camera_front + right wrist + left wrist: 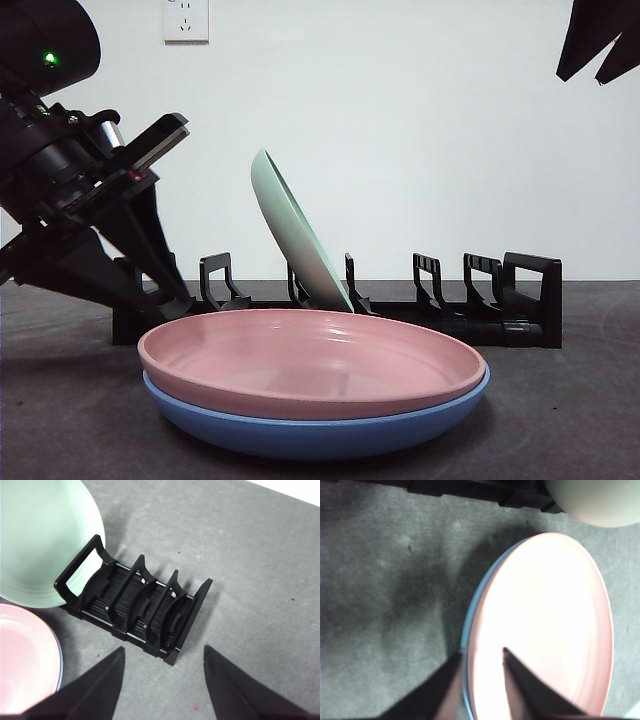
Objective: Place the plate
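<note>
The dark grey table (580, 420) carries a black rack (480, 310) and a blue plate (300, 435).

Left end effector (481, 656) low, jaws slightly parted; right end effector (165, 652) raised, jaws half open.

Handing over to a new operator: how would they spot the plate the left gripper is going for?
Start at the black rack across the back of the table. In front of it two plates lie stacked. The pink plate is the top one, nested in the blue plate; the left gripper straddles its rim.
</note>
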Available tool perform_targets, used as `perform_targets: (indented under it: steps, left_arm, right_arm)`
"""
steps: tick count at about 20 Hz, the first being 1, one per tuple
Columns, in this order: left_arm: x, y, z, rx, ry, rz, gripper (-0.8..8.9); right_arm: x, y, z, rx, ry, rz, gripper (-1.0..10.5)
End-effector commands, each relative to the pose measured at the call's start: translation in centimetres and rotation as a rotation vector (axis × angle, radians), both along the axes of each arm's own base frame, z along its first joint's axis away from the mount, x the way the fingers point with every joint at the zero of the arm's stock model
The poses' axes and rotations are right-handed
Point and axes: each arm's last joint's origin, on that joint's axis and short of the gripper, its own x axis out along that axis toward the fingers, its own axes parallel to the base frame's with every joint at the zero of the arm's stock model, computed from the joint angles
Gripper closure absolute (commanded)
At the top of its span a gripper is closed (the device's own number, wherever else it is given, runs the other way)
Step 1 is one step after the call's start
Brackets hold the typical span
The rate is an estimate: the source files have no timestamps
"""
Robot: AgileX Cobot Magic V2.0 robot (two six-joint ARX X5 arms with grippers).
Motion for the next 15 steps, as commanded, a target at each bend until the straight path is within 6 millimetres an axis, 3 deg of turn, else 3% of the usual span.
perform_targets:
  steps: [1,3,7,15]
  left_arm:
    - [0.2,-0.2,-0.1,-0.008,0.014,0.009,6.31]
    - [0.1,0.1,0.4,-0.015,-0.002,0.018,5.33]
    - [-0.7,1.8,3.8,-0.045,-0.154,0.033,5.32]
    - [-4.5,9.5,12.2,0.095,-0.524,0.182,5.33]
  right_arm:
    - [0.2,0.1,0.4,0.013,-0.012,-0.003,7.0]
    - [0.2,0.1,0.4,0.015,-0.011,-0.004,7.0]
    - [0.2,0.2,0.4,0.036,-0.003,-0.019,7.0]
    - [0.5,1.4,0.4,0.148,0.061,0.01,7.0]
